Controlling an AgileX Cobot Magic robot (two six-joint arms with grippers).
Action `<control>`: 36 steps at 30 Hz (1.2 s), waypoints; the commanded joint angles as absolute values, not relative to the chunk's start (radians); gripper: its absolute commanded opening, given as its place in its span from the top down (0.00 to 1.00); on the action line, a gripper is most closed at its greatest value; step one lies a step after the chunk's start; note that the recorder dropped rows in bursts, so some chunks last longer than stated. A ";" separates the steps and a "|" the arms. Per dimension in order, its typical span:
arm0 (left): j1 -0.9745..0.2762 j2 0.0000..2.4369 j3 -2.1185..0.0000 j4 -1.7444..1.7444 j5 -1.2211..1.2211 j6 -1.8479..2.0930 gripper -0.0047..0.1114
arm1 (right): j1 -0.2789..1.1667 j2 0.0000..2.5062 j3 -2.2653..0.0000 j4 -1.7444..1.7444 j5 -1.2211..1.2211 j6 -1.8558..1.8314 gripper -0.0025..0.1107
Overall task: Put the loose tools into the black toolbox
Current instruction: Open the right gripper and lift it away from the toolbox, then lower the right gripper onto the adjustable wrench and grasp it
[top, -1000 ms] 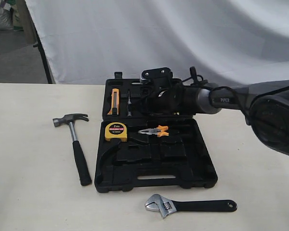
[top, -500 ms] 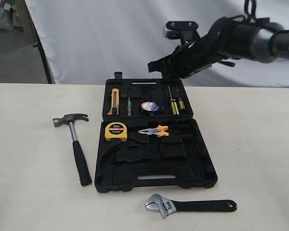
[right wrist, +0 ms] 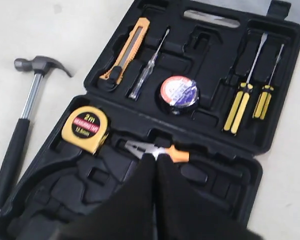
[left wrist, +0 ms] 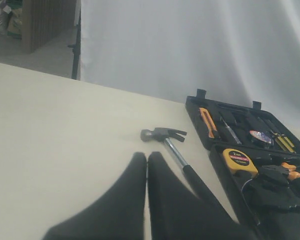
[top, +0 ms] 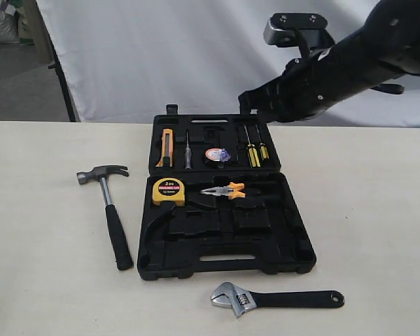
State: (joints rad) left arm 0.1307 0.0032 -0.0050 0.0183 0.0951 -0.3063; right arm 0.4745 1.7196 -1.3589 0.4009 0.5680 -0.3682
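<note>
On open table (top: 42,231) beyond toolbox (top: 224,269) edges: hammer (top: 110,217) (and wrench (top: 280,299))

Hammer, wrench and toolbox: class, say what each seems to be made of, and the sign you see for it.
Hammer: head and neck look like polished steel, grey and shiny; grip matte black, perhaps rubber.
Wrench: bright silvery metal head, glinting; black handle, coating unclear.
Toolbox: probably black moulded plastic, judging by its dull shaped recesses.

A yellow tape measure (top: 168,190) lies just beside orange-handled pliers (top: 224,190). Behind them — an orange utility knife (top: 166,148), two yellow-handled screwdrivers (top: 252,155), a white backdrop (top: 161,56).
</note>
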 commanded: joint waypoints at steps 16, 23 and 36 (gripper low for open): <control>0.156 0.000 -0.008 0.023 0.088 -0.311 0.95 | 0.819 1.606 -0.923 0.328 0.528 -0.438 0.15; 0.156 0.000 -0.008 0.023 0.088 -0.311 0.95 | 0.819 1.727 -0.923 0.322 0.553 -0.547 0.15; 0.156 0.000 -0.008 0.023 0.088 -0.311 0.95 | 0.819 1.857 -0.923 0.307 0.464 -0.648 0.15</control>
State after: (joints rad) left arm 0.1307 0.0032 -0.0050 0.0183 0.0951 -0.3063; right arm 0.8199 1.8309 -0.9232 0.3180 0.4971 -0.6265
